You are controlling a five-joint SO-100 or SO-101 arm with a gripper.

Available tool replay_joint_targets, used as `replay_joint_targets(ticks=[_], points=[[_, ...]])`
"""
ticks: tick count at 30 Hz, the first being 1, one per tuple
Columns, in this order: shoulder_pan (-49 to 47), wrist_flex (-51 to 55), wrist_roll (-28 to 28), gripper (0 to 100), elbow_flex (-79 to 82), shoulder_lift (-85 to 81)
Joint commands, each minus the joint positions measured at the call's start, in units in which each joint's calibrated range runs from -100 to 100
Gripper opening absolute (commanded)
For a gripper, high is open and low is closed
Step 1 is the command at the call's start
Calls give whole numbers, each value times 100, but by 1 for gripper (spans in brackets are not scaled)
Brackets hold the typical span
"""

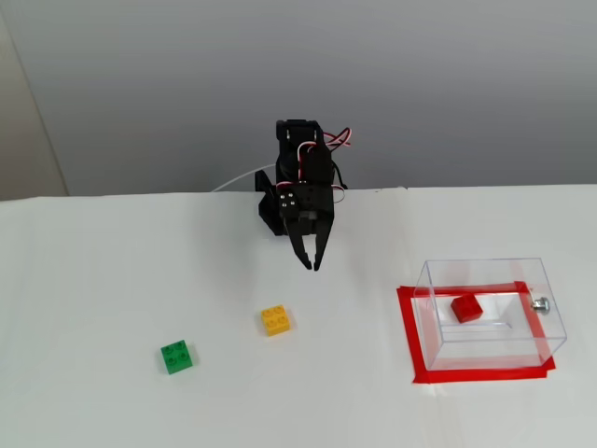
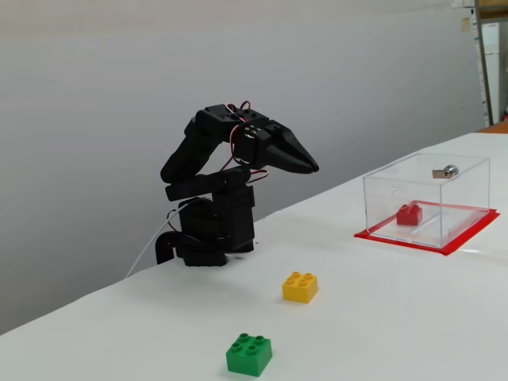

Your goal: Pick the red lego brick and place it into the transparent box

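Observation:
The red lego brick (image 1: pixel 466 308) lies on the floor inside the transparent box (image 1: pixel 485 280), and it shows in both fixed views (image 2: pixel 409 213). The box (image 2: pixel 468 198) stands on a red tape rectangle and has a small silver knob (image 1: pixel 540 303) on its side. My gripper (image 1: pixel 312 262) is shut and empty, folded back near the arm's base, well left of the box in a fixed view. In the other fixed view the gripper (image 2: pixel 313 167) points toward the box, raised above the table.
A yellow brick (image 1: pixel 275 320) lies in front of the arm and shows in both fixed views (image 2: pixel 300 286). A green brick (image 1: pixel 177 357) lies farther left and nearer the table's front (image 2: pixel 248 354). Red tape (image 1: pixel 410 336) frames the box. A grey wall stands behind the white table.

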Motion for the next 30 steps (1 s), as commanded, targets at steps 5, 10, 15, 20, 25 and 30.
replay_joint_targets(ticks=[5,10,15,20,25,30], points=[[10,-995,31,1,1236,-34],[17,-1396,31,1,1824,-34],[25,-1796,31,1,2340,-42],[17,-1857,15,1,2620,-42],[17,-1100,31,1,2620,-42],[25,-282,31,1,2620,-42]])
